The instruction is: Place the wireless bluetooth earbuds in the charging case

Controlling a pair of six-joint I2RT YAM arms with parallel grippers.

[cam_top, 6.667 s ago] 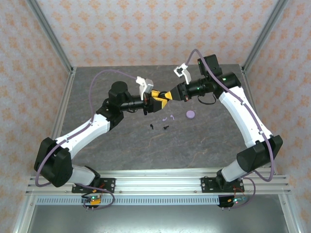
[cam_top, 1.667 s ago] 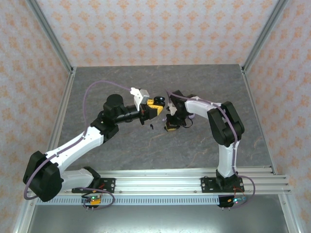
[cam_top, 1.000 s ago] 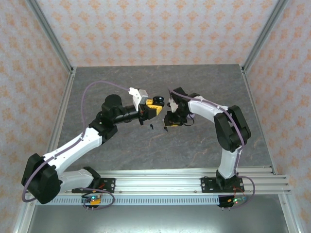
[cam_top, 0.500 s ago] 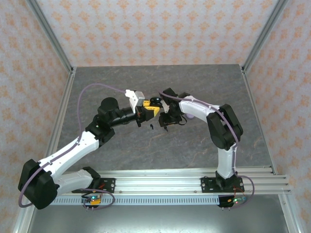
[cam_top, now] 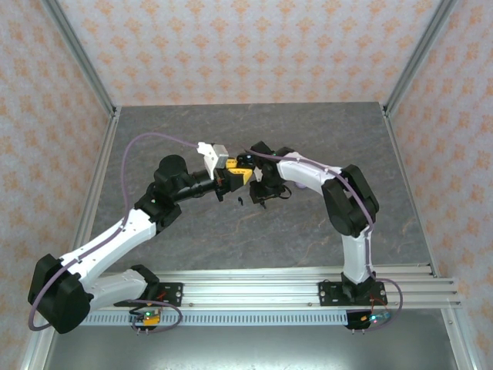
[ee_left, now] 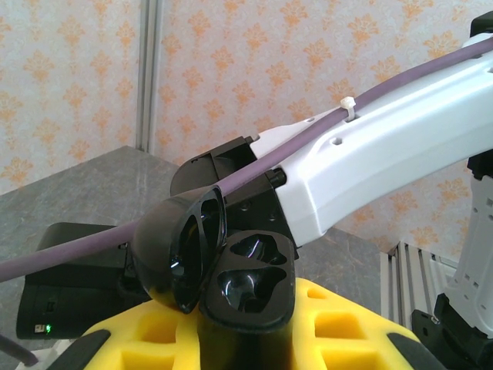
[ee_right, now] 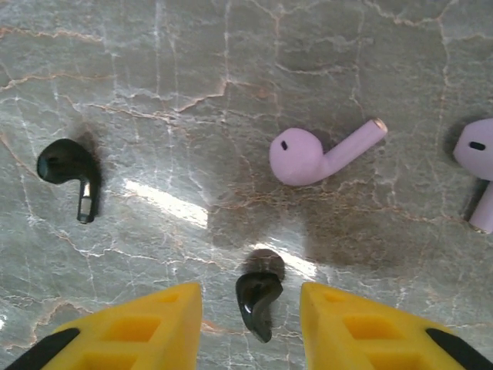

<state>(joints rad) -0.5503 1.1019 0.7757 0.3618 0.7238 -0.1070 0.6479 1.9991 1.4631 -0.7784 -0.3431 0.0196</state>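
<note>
Left gripper (ee_left: 246, 327) clamped on glossy black open clamshell charging case (ee_left: 248, 284). Right gripper (ee_right: 248, 310) jaws apart, straddling small black plastic earbud (ee_right: 258, 297) on grey marble tabletop (ee_right: 154, 77), apparently without contact.

On the tabletop (ee_right: 192, 92), the nearest earbud (ee_right: 258, 297) lies between the right end effector's (ee_right: 246, 308) fingers, touching neither. The leftmost earbud (ee_right: 68, 171) lies well left, the middle earbud (ee_right: 308, 154) just beyond, and the rightmost earbud (ee_right: 479, 166) farther right. The charging case (ee_left: 246, 281) sits in the left end effector (ee_left: 246, 331).
</note>
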